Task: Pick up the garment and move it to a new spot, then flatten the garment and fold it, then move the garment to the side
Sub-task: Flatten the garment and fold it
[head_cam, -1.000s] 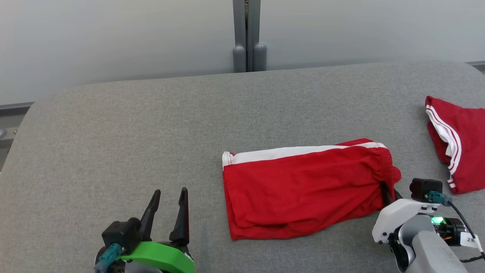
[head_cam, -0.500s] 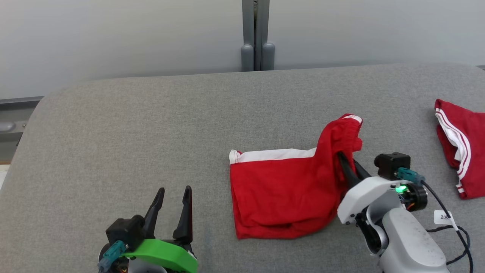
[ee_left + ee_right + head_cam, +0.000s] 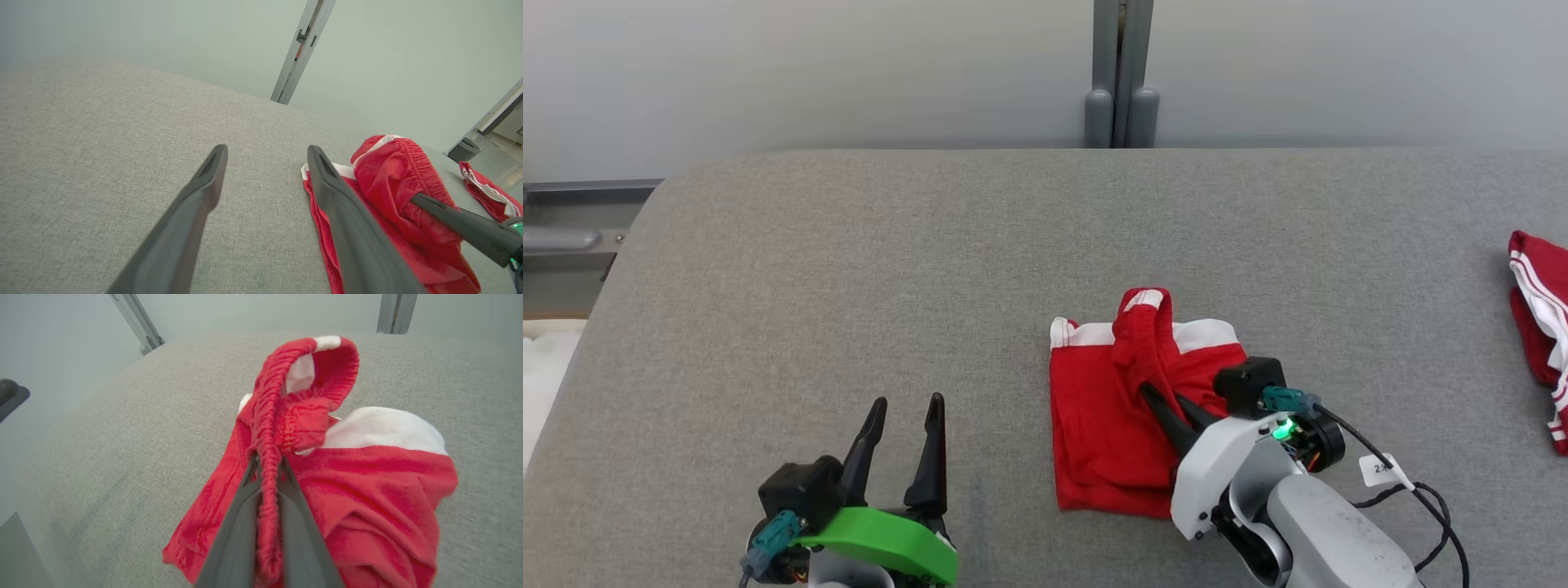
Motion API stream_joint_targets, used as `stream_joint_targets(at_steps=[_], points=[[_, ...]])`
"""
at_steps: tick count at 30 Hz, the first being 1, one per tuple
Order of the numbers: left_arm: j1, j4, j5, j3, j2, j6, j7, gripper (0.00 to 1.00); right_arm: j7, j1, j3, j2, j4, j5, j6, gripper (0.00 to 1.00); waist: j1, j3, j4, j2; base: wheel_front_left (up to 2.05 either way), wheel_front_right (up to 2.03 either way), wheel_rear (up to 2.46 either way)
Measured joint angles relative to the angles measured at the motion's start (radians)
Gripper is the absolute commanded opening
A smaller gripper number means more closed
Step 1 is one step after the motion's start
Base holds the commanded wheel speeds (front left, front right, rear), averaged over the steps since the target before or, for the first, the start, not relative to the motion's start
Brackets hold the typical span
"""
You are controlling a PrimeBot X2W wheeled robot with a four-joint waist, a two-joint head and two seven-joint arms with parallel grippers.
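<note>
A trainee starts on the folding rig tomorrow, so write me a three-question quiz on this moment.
1. True or false: the left end effector is shut on the red shorts.
2. Which part of the shorts does the right end effector clamp? A) elastic waistband B) a leg hem C) nothing
3. Fill in: a second red garment lies near the table's ___ edge, by the robot's sides.
Key: 1 false; 2 A; 3 right.

A grey fabric table [image 3: 849,245] stands against a pale wall [image 3: 809,73].
</note>
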Motion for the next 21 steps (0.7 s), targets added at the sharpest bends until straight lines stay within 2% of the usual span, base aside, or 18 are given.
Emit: stream_joint_targets(at_steps=[3,4,5,6,7,13,17,21], points=[[-0.001,0.004,0.000,0.002,-0.004,-0.001,0.000,1.00,-0.005,-0.019,0.029,0.000,0.037,0.015,0.000,0.00,0.0000,0.003,0.014,0.0000,0.00,0.00,0.00],[-0.001,0.005,0.000,0.002,-0.005,-0.002,0.000,1.00,-0.009,-0.025,0.035,0.000,0.046,0.015,0.000,0.13,0.0000,0.004,0.017,0.0000,0.00,0.00,0.00],[-0.002,0.006,0.000,0.002,-0.006,-0.002,0.000,1.00,-0.011,-0.032,0.046,0.000,0.056,0.015,0.000,0.32,0.0000,0.005,0.020,0.0000,0.00,0.00,0.00],[-0.002,0.007,0.000,0.003,-0.008,-0.003,0.000,1.00,-0.015,-0.039,0.056,-0.001,0.061,0.018,0.000,0.55,0.0000,0.007,0.023,0.0000,0.00,0.00,0.00],[-0.002,0.008,0.000,0.004,-0.009,-0.005,0.000,1.00,-0.018,-0.044,0.067,-0.001,0.062,0.023,0.000,1.00,0.0000,0.008,0.025,0.0000,0.00,0.00,0.00],[-0.002,0.008,0.005,0.016,-0.016,-0.008,0.000,1.00,-0.027,-0.067,0.173,0.001,0.042,0.013,0.000,1.00,0.0000,0.010,0.021,0.0000,0.00,0.00,0.00],[-0.003,0.007,0.010,0.021,-0.020,-0.011,0.000,1.00,-0.050,-0.067,0.174,0.000,0.019,0.014,0.000,1.00,0.0000,0.011,0.011,0.0000,0.00,0.00,0.00],[-0.009,0.004,0.020,0.023,-0.024,-0.018,0.000,1.00,-0.087,-0.067,0.131,0.000,0.002,-0.006,0.000,1.00,0.0000,0.011,-0.002,0.0000,0.00,0.00,0.00]])
